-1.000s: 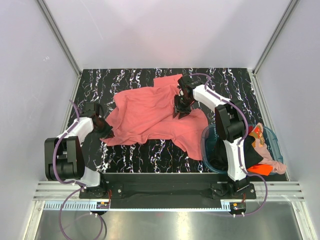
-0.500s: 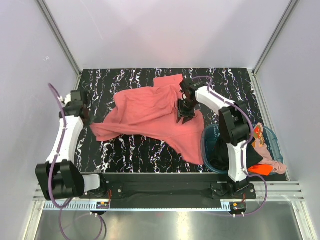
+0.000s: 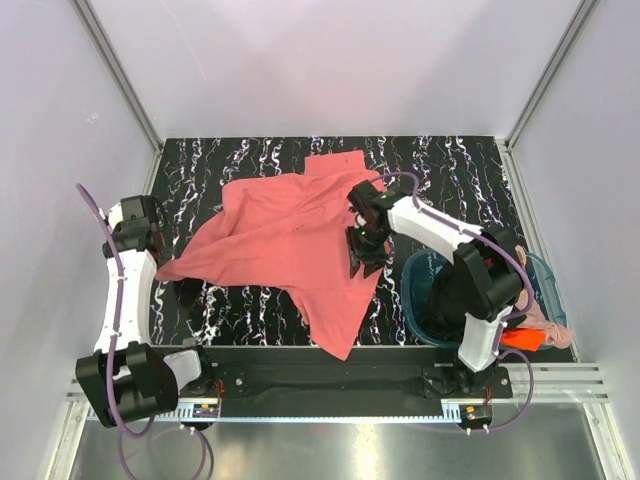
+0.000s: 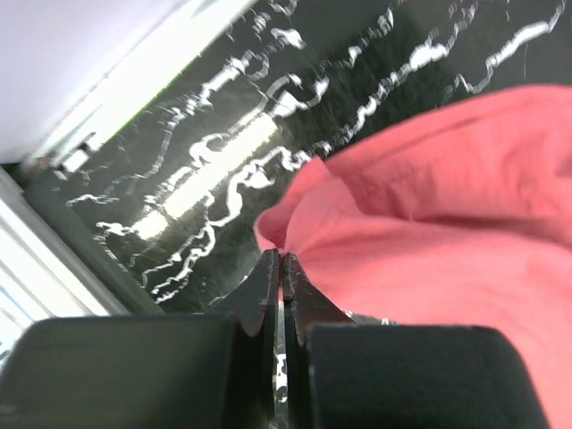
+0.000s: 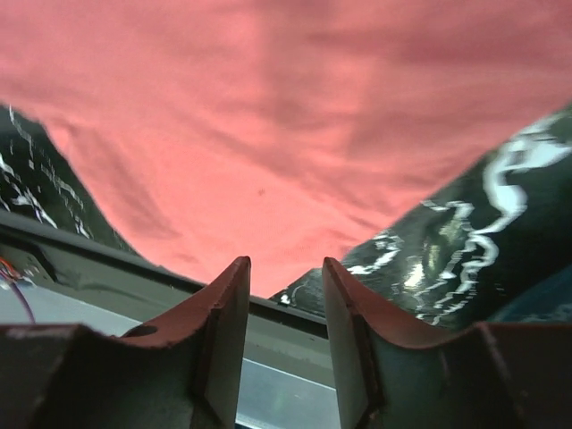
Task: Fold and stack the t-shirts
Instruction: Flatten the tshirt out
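Two arms: reach over the black marbled worktop [image 3: 240, 310], one well apart from the teal basket [image 3: 407, 290] on its left, the other just beside its left rim.
Salmon-red t-shirt [image 3: 290, 230]: spreads crumpled and unfolded across the worktop to the left of the basket; drops one point of cloth past the worktop's near edge, on the basket's near-left side; turns a squared flap away on the basket's far-left side.
Left gripper [image 4: 281, 265]: sits farthest from the basket, at the shirt's outer left corner; jaws pressed together on a pinched fold of that corner, cloth bunching right at the tips in the left wrist view.
Right gripper [image 5: 284, 268]: hovers at the shirt's edge nearest the basket; jaws partway apart, with a clear gap and no cloth caught in it; faces red fabric that fills the right wrist view beyond the tips; contact between tips and cloth cannot be told.
Basket contents: holds a black t-shirt [image 3: 440, 300] heaped in the left half, an orange t-shirt [image 3: 520, 338] at the near right rim and a pale pink t-shirt [image 3: 545, 318] draped over the right rim; partly hidden behind the right arm.
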`<state>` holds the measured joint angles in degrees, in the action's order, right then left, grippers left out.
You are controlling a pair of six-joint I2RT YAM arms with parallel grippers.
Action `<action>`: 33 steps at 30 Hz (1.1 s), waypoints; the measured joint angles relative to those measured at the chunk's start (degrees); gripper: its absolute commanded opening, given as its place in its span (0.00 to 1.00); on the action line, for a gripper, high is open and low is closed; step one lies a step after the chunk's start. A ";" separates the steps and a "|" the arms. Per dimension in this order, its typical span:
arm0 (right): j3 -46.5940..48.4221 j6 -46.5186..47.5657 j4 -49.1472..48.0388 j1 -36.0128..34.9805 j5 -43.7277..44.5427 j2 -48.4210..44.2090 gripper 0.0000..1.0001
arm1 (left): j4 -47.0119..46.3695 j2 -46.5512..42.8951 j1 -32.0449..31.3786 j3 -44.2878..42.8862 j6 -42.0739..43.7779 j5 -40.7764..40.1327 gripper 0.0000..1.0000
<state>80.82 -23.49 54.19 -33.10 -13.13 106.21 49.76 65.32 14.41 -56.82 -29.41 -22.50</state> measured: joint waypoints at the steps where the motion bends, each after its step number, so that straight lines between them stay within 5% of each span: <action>1: -0.13 -0.31 -0.22 -1.44 -0.07 -0.09 0.48 | -0.46 -0.15 0.00 0.72 0.15 1.11 0.00; 6: -7.63 -0.59 -2.78 -10.16 -1.42 -4.04 0.58 | -3.37 -0.22 0.00 3.06 0.85 7.21 0.00; 10: -18.38 -2.80 -4.20 -16.79 -1.46 -10.36 0.53 | -4.92 -0.20 -0.46 3.10 1.38 10.25 0.00; 14: -21.88 -5.70 -5.70 -16.26 0.11 -11.21 0.50 | -5.70 -0.09 -1.46 3.10 1.55 11.30 0.00; 23: -11.69 -7.19 -10.69 -13.97 5.55 1.46 0.40 | -5.99 0.57 -2.84 3.19 1.57 13.64 0.00; 33: 5.07 -3.96 -4.87 -1.18 12.37 12.39 0.45 | -6.10 1.36 -3.50 5.33 2.01 17.29 0.00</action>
<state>85.89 -27.44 49.32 -34.28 -0.75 118.61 43.66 66.67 10.92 -51.48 -27.40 -5.21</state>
